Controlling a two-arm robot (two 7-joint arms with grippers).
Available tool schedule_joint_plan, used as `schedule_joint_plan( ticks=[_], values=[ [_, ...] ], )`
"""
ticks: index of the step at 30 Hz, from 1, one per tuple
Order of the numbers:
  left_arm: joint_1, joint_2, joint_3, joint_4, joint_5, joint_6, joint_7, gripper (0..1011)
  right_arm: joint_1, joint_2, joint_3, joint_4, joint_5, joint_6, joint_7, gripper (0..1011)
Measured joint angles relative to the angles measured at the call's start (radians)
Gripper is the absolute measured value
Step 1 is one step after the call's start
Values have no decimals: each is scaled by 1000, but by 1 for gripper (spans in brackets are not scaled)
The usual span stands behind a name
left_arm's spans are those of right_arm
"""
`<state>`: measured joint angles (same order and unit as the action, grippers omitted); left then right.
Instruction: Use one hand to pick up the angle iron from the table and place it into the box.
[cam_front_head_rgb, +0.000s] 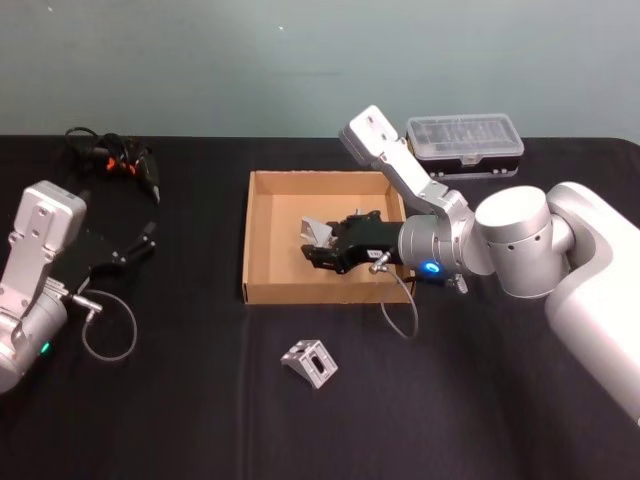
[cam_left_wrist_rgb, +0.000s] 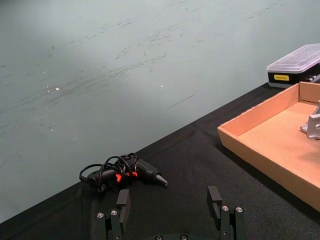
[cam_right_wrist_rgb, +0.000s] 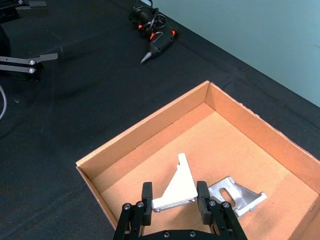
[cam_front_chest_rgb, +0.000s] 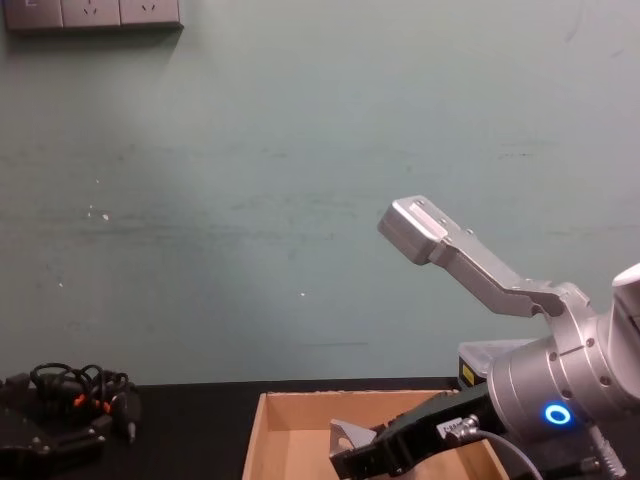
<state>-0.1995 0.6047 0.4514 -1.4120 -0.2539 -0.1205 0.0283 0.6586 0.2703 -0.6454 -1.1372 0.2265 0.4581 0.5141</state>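
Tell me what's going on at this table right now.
The right gripper is shut on a silver angle iron over the cardboard box, where a second angle iron lies. A third angle iron sits on the black table in front of the box. The left gripper rests open at the left.

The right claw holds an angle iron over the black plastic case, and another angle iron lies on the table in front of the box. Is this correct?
Not fully. The right claw holds its angle iron over the tan box, not over the black plastic case, as the right wrist view shows. Another angle iron does lie on the table in front of the box.
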Motion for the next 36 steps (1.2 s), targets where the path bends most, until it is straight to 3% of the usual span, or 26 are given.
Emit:
schedule_joint_plan(
  ticks=[18, 20, 23, 26, 27, 31, 32, 36],
  values=[
    [0, 0, 0, 0, 0, 0, 0, 1011, -5, 5, 2, -12, 4, 2, -3, 544],
    [0, 0, 0, 0, 0, 0, 0, 1011, -5, 5, 2, -13, 4, 2, -3, 583],
    [0, 0, 0, 0, 0, 0, 0, 1011, -5, 6, 2, -13, 4, 2, -4, 721],
    [0, 0, 0, 0, 0, 0, 0, 1011, -5, 6, 3, -14, 5, 3, -5, 774],
    [0, 0, 0, 0, 0, 0, 0, 1011, -5, 6, 3, -14, 5, 3, -5, 837],
    [0, 0, 0, 0, 0, 0, 0, 1011, -6, 6, 3, -14, 5, 3, -6, 900],
    [0, 0, 0, 0, 0, 0, 0, 1012, -6, 6, 3, -14, 5, 3, -6, 967],
    [0, 0, 0, 0, 0, 0, 0, 1011, -6, 7, 3, -15, 6, 3, -6, 1000]
  ],
)
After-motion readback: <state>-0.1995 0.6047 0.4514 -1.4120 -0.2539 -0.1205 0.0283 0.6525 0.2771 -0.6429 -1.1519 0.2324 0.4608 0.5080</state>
